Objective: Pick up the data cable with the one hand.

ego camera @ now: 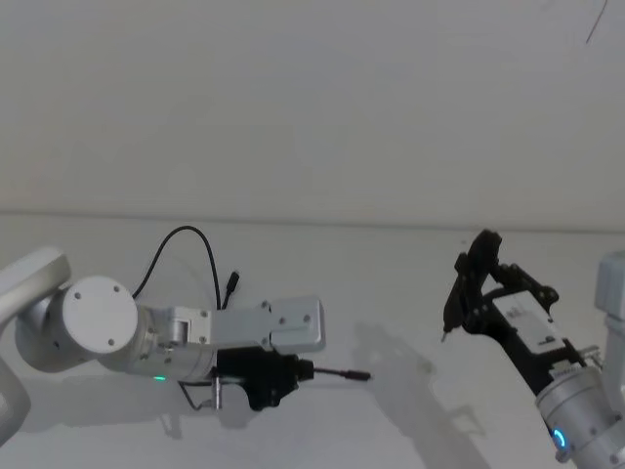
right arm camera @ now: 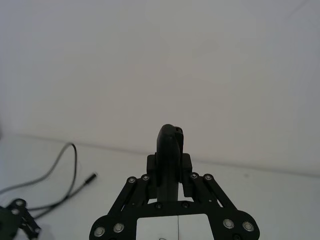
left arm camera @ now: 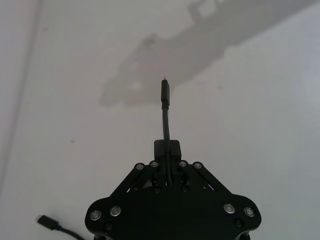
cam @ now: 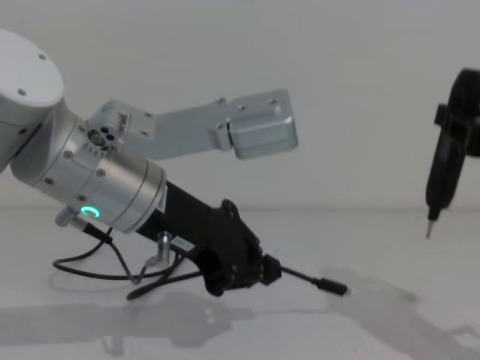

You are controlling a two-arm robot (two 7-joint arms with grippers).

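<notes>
– Since the left pincer (ego camera: pixel 303 372) looks clamped on something thin, is that the data cable (ego camera: pixel 344 373)?

– Yep, its jaws are squeezed together on the cord right behind one plug. That plug pokes straight out front, a bit above the table (ego camera: pixel 391 283). Rest of it runs back under the arm and loops on the table toward the back, other plug lying loose there.

– And the right pincer (ego camera: pixel 479 285)?

– Up off to the right, well apart from the cable, closed around a pen-like tool (ego camera: pixel 455 298) with its metal tip pointing down.
</notes>
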